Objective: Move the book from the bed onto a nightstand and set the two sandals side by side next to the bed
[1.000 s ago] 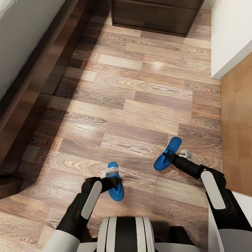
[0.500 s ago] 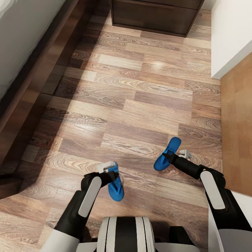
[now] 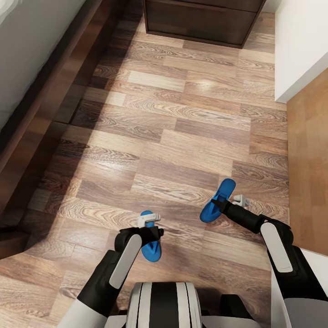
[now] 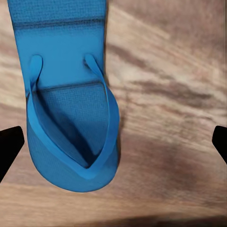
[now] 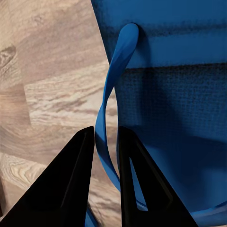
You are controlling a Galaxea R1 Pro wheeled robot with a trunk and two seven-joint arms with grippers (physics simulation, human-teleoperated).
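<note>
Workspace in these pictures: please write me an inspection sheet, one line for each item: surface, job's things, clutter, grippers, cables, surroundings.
Surface: wood plank floor, light multi-tone boards.
Job's things: two blue sandals, apart and not parallel; left sandal on the floor in front of the robot's trunk, right sandal held up off the floor, further right and angled. The bed frame runs along the head view's left edge. Book: nothing seen.
Clutter: nothing seen.
Grippers: left gripper open, above the left sandal, fingers wide apart. Right gripper shut on the right sandal's strap.
Cables: nothing seen.
Surroundings: dark wooden cabinet ahead; white wall at the right.
</note>
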